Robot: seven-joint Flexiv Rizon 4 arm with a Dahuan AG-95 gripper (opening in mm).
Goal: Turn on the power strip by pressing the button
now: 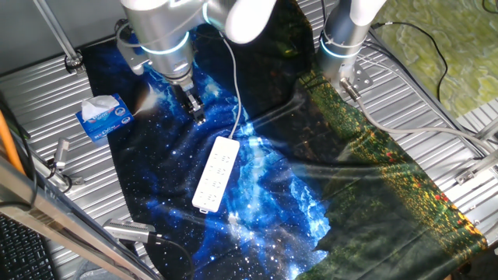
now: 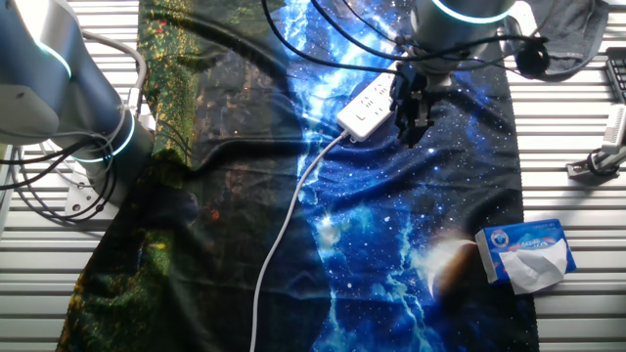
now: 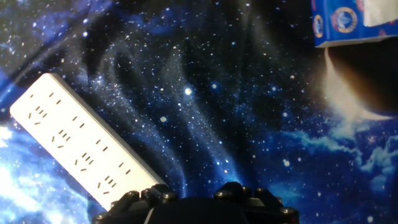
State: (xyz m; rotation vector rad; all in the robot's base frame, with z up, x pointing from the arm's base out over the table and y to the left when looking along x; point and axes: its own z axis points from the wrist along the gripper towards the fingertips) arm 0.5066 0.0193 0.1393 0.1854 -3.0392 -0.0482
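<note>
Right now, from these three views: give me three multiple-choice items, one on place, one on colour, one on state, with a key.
1. Where is the end effector relative to the power strip?
A. above the cloth beside the corded end
B. touching the far end
C. over the tissue box

2. What colour is the tissue box?
A. red
B. blue and white
C. plain black

3. How does the power strip lie?
A. standing on edge
B. hanging off the table
C. flat on the galaxy-print cloth, sockets up

Key: 1 A, both fixed views show it beside the end where the cord enters. 2 B, its printed sides show that. 3 C, the hand view shows socket holes facing up.
</note>
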